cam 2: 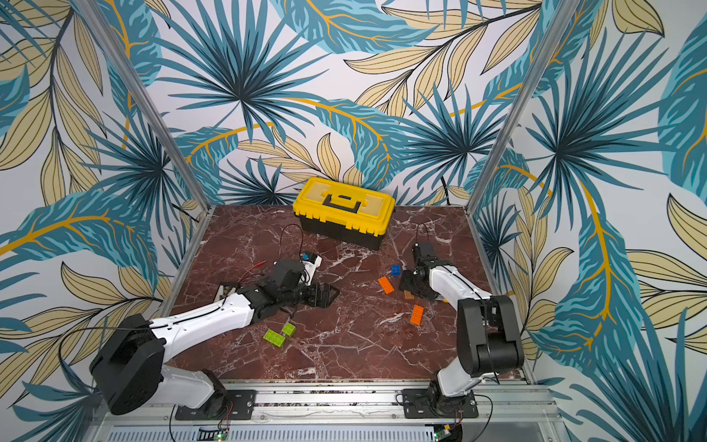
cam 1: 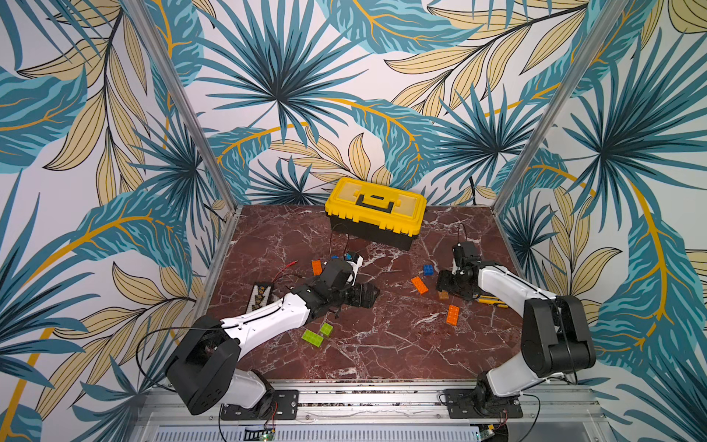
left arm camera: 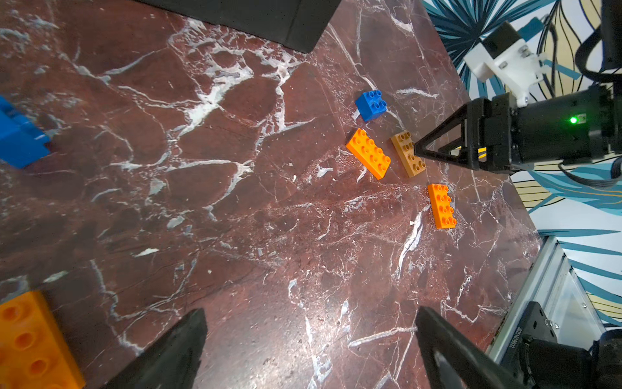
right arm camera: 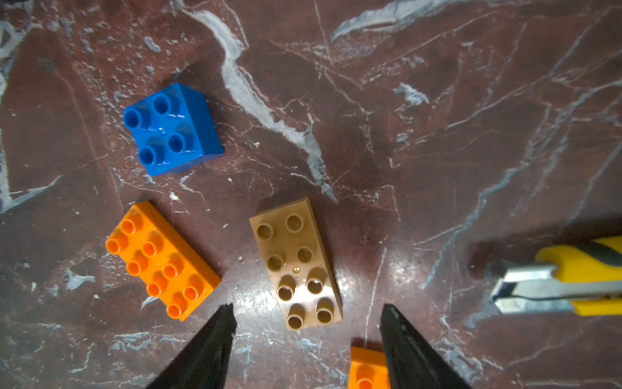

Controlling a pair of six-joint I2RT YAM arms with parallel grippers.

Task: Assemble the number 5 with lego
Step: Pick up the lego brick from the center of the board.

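Nearest the robot on the worktop, a larger lime green brick and a smaller lime green brick lie close together, loose; to the right and a little farther, the near orange brick lies alone; beyond, the left gripper hovers wide and empty over bare marble; roughly level with it on the right, the right gripper stands half-wide astride one end of the tan brick, a gap showing on each side, nothing held; just left of the tan brick lies the middle orange brick, and farther off the blue brick; at far left, by the left arm, sit a far orange brick and a second blue brick; every brick in view lies flat and separate, none joined, so I judge the 5 not begun; every stroke remains to be laid, the tan brick likely first.
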